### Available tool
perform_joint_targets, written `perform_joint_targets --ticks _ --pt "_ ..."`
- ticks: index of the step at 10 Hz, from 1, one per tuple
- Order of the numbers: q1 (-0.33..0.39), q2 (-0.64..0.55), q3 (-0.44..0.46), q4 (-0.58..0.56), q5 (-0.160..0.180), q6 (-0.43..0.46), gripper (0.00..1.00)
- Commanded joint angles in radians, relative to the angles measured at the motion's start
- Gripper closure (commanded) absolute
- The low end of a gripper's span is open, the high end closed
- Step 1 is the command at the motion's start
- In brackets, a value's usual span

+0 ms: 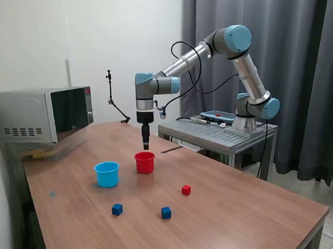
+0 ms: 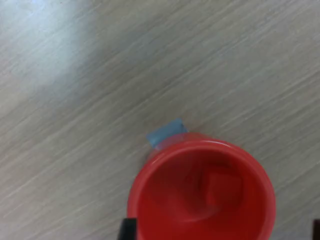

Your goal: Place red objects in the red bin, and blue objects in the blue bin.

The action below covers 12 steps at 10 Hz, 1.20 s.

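One cube [image 2: 222, 189] lies inside the cup [image 2: 150, 200], three cubes [image 1: 166, 212] on the table [image 1: 240, 209].

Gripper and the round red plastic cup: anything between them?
Nothing. In the exterior view the gripper hangs just above the round red plastic cup, only air between.

- The exterior view stands far back, off the arm, and looks across and a bit down at the whole table [image 1: 224, 210] and the arm.
- The wrist view looks straight down, very close, at the red cup [image 2: 200, 195] under the hand [image 1: 146, 144].
- Both views share that cup and the table around it.
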Motion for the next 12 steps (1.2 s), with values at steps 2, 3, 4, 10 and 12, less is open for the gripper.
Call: perform_joint_targets --ticks 2,3,4,10,12 --pt "0.001 0.0 -0.001 0.003 0.002 0.0 0.0" --pt "0.001 0.0 -0.005 0.007 0.002 0.0 0.0" --pt "0.004 -0.002 -0.007 0.009 0.0 -0.009 0.0" --pt "0.054 -0.008 -0.025 0.026 0.0 -0.274 0.0" --pt "0.093 -0.01 -0.044 0.041 0.002 -0.41 0.0"
